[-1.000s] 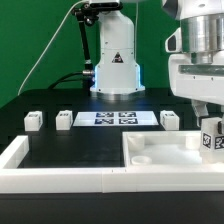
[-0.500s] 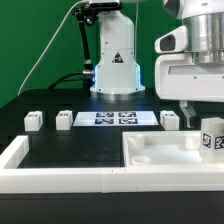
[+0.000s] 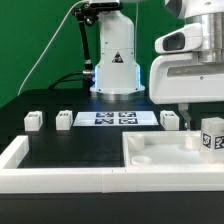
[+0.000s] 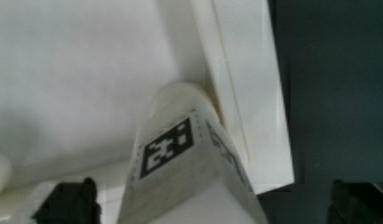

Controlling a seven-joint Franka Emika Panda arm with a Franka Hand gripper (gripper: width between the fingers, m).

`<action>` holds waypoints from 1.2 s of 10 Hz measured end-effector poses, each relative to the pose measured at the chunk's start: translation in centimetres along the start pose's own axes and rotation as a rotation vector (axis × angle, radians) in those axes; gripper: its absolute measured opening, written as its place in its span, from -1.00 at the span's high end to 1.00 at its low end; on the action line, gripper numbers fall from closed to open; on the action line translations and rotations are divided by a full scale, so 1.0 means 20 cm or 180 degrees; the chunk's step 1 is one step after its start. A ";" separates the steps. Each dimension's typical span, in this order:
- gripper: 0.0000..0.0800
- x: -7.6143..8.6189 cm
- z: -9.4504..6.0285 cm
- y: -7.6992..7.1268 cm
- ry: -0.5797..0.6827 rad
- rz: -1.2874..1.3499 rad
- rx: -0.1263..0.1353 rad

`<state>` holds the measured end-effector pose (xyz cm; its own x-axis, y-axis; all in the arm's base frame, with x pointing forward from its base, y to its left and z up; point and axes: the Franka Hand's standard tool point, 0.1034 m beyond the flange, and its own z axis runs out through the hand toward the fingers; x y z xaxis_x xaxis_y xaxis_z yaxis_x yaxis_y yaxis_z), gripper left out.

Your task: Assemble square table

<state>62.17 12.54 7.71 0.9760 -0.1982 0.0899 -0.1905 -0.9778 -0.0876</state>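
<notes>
The white square table top (image 3: 150,143) lies at the exterior view's right, rim up. A white tagged leg (image 3: 209,138) stands upright at its right side. My gripper (image 3: 192,114) hangs just above that leg. In the wrist view the leg (image 4: 179,150) rises between my two dark fingertips (image 4: 72,200), which stand wide apart on either side without touching it. The gripper (image 4: 214,205) is open and holds nothing. The table top's white floor and rim (image 4: 232,70) fill the wrist view behind the leg.
Three more white legs (image 3: 33,120), (image 3: 65,119), (image 3: 170,119) stand in a row on the black table. The marker board (image 3: 115,118) lies between them. A long white border wall (image 3: 55,181) runs along the front and left. The arm's base (image 3: 117,60) stands behind.
My gripper has turned in place above the standing leg. The leg has stayed upright in the table top.
</notes>
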 end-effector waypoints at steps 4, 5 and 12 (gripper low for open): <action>-0.62 0.00 0.01 0.00 0.0010 -0.0938 -0.0138; -0.62 0.00 0.01 0.01 0.0011 -0.1125 -0.0160; 0.28 0.00 0.01 0.02 0.0008 -0.1122 -0.0161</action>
<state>62.12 12.20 7.55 0.9824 0.1520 0.1084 0.1530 -0.9882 -0.0016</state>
